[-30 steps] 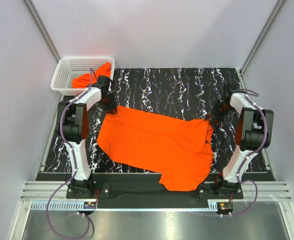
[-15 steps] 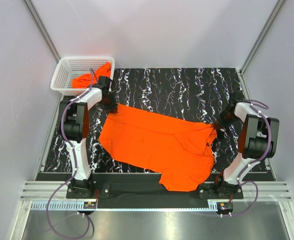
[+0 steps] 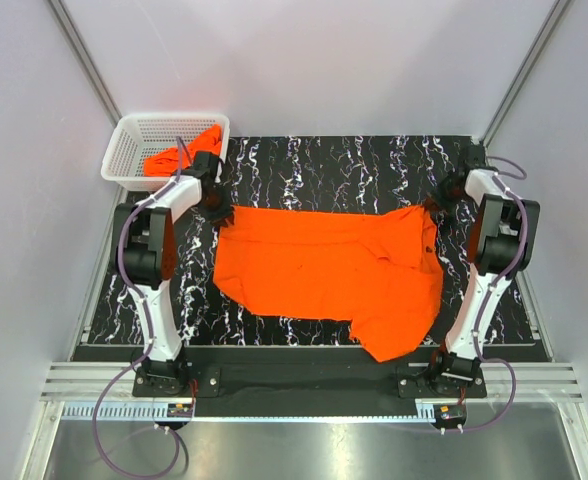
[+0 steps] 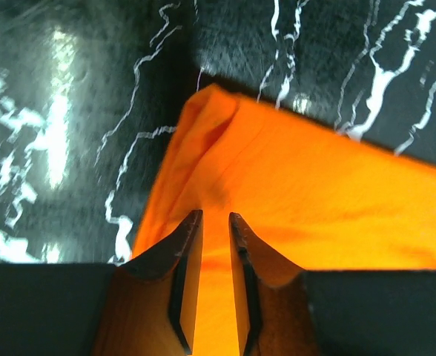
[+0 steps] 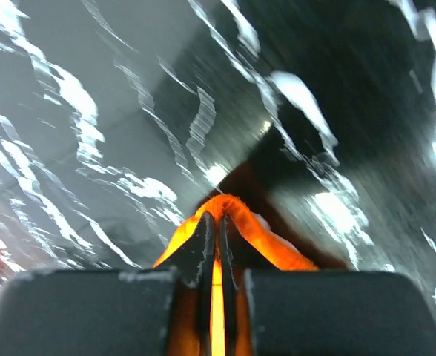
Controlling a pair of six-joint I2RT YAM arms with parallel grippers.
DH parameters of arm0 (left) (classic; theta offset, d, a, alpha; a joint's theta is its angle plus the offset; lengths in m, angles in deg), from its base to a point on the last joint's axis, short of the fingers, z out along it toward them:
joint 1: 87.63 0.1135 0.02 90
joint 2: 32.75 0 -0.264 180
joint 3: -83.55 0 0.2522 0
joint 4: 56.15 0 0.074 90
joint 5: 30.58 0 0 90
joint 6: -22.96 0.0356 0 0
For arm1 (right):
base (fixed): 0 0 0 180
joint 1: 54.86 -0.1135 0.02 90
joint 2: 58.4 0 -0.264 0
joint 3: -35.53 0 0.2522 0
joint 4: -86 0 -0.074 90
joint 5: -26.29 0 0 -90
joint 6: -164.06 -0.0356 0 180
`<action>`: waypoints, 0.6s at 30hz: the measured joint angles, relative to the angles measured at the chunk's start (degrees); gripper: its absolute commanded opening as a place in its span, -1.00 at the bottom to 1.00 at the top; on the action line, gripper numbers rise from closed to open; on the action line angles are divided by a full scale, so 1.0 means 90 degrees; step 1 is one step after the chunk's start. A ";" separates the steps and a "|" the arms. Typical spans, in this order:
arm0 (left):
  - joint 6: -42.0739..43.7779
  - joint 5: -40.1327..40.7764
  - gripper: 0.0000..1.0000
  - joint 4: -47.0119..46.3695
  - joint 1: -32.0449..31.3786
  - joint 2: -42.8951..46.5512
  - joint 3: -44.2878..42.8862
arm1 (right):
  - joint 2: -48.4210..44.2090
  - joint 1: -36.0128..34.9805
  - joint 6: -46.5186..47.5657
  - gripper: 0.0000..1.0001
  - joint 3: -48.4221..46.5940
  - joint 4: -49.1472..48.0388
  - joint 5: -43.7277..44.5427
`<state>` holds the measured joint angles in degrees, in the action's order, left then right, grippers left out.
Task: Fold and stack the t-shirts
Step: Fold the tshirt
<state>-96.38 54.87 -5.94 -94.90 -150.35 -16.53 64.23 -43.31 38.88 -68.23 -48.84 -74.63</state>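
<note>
The right claw is pinching fully closed on a fold of the orange t-shirt. The left claw is standing narrowly parted, clamping the opposite far corner. The t-shirt is lying spread between them on the marbled worktop. A second t-shirt is sitting crumpled in the basket.

T-shirt on table; basket at far-left corner, second t-shirt inside.

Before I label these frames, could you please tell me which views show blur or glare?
Top external: sharp, evenly lit, the t-shirt clear on the table. Left wrist: glare patches on the table at left, slightly soft. Right wrist: table veins smeared by blur; only the right tool and its pinched orange fold look sharp.
</note>
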 measured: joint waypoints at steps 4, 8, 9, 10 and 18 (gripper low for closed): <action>-0.0032 -0.0024 -0.41 0.0056 0.0010 0.0522 0.0238 | 0.0498 0.0000 0.0202 -0.37 -0.1107 0.0311 -0.0092; -0.0027 -0.0121 -0.37 0.0022 -0.0005 0.1202 0.0534 | 0.0709 0.0000 0.0498 0.17 -0.2001 0.1117 0.0117; -0.0027 -0.0158 -0.36 0.0010 -0.0015 0.1399 0.0653 | 0.0661 0.0000 0.0576 0.23 -0.2035 0.1265 0.0163; -0.0027 -0.0189 -0.36 -0.0029 -0.0036 0.1576 0.0794 | 0.0534 0.0000 0.0629 0.30 -0.1953 0.1370 0.0277; -0.0029 -0.0551 -0.38 0.0002 -0.0512 0.2307 0.1683 | -0.1681 -0.0270 0.0967 0.14 0.0114 0.1919 0.0352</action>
<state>-96.64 49.91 -5.92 -99.51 -129.59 -1.39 49.10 -45.74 47.58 -67.20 -31.57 -71.46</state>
